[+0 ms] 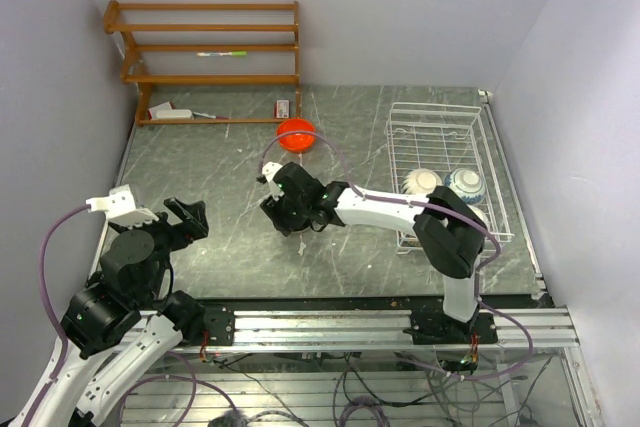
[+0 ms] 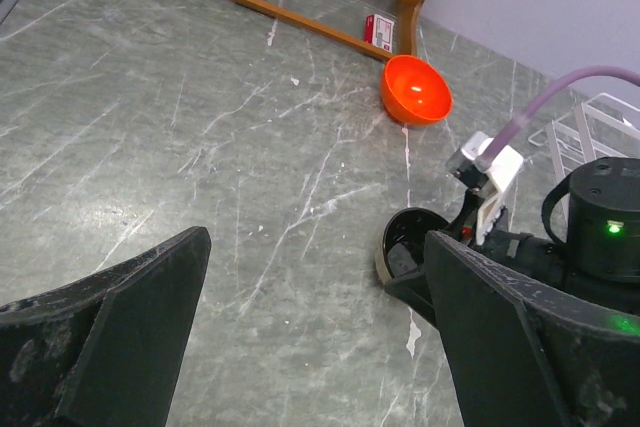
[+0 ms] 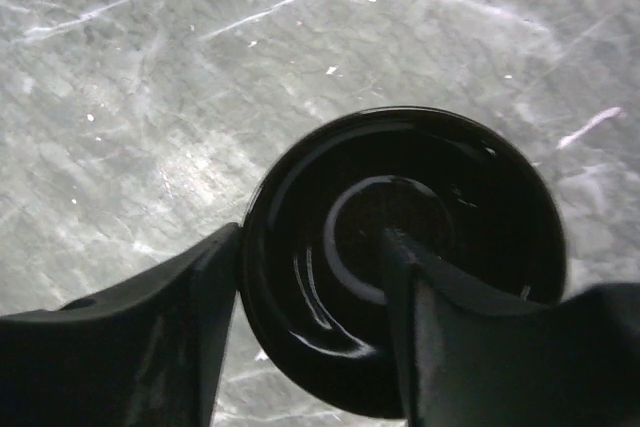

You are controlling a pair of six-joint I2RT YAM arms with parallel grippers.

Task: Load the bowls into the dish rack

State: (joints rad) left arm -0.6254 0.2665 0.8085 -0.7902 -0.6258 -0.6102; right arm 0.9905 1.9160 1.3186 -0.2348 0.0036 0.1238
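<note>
The right jaws hang over the middle of the table [image 1: 220, 177] and stand partly open, straddling the rim of the black bowl [image 3: 470, 197]. One finger [image 3: 150, 347] lies against the outside of the bowl's wall. The other finger [image 3: 480, 347] reaches down inside, its tip near the ring at the bottom and apart from the inner wall. The rim is therefore between the jaws but not pinched, and the bowl sits upright on the table. Seen from the left wrist, the same bowl [image 2: 400, 247] shows just under the right arm's wrist. Beyond the right jaws, towards the far side of the table, the orange bowl [image 1: 296, 134] sits upright and well apart from them. It is close to the foot of the wooden shelf [image 1: 210, 47] and near a small red box [image 1: 284, 106]. To the right of the right jaws stands the white wire dish rack [image 1: 440, 117]. A cream bowl [image 1: 422, 181] and a blue-and-white bowl [image 1: 466, 185] lie side by side in its near end. The left jaws hover over the near left part of the table, spread wide with nothing between them. The black bowl and orange bowl are ahead of them and to their right.
</note>
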